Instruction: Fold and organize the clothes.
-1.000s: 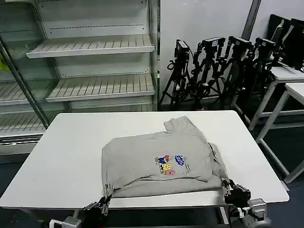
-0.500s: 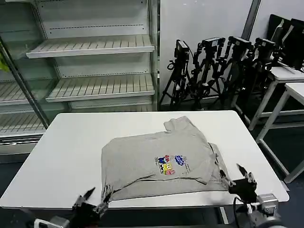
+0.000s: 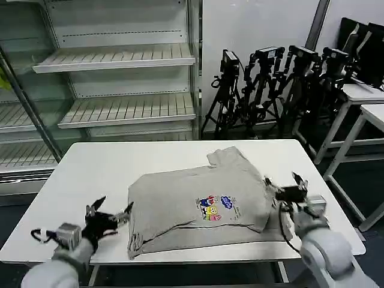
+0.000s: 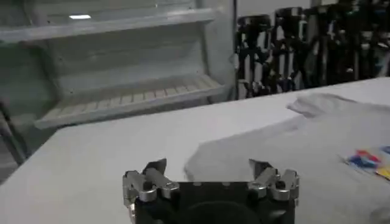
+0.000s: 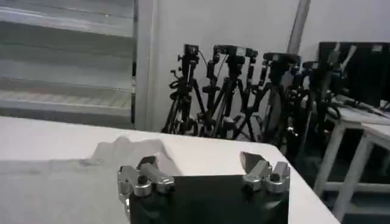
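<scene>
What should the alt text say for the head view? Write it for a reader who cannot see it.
A partly folded grey T-shirt with a cartoon print lies on a white table. The open left gripper and open right gripper flank it, holding nothing.

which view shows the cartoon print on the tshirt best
The head view: it looks down on the whole grey T-shirt with the cartoon print in full near its middle. The left wrist view catches only a sliver of the print at the edge. The right wrist view shows plain grey cloth of the shirt.
</scene>
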`<state>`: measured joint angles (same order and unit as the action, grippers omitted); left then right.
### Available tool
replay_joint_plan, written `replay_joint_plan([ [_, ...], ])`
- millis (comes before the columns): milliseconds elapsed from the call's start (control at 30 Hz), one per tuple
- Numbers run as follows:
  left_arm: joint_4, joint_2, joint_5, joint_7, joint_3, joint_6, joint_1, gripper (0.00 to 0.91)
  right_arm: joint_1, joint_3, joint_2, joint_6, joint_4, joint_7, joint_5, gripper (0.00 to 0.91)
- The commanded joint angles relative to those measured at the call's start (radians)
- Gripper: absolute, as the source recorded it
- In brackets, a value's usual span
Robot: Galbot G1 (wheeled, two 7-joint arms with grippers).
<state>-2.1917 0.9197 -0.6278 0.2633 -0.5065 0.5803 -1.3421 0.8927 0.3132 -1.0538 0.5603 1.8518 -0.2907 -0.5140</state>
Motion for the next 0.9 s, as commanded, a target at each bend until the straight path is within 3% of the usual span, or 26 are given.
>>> replay_joint_plan([
  [33, 0.404, -0.009, -0.081, 0.086, 0.294, 0.001, 0.498, 0.907, -0.394, -0.176, -0.069, 0.018, -0.379, 0.003, -0.001, 0.907],
  [367, 0.567, 0.064, -0.075, 0.1, 0.412, 0.001, 0.633, 0.907, -0.565, -0.262, -0.162, 0.017, -0.691, 0.039, 0.012, 0.907],
  [900, 0.596, 0.086, -0.076, 0.1, 0.422, 0.002, 0.598, 0.907, -0.671, -0.308, -0.318, 0.008, -1.018, 0.095, 0.016, 0.907],
])
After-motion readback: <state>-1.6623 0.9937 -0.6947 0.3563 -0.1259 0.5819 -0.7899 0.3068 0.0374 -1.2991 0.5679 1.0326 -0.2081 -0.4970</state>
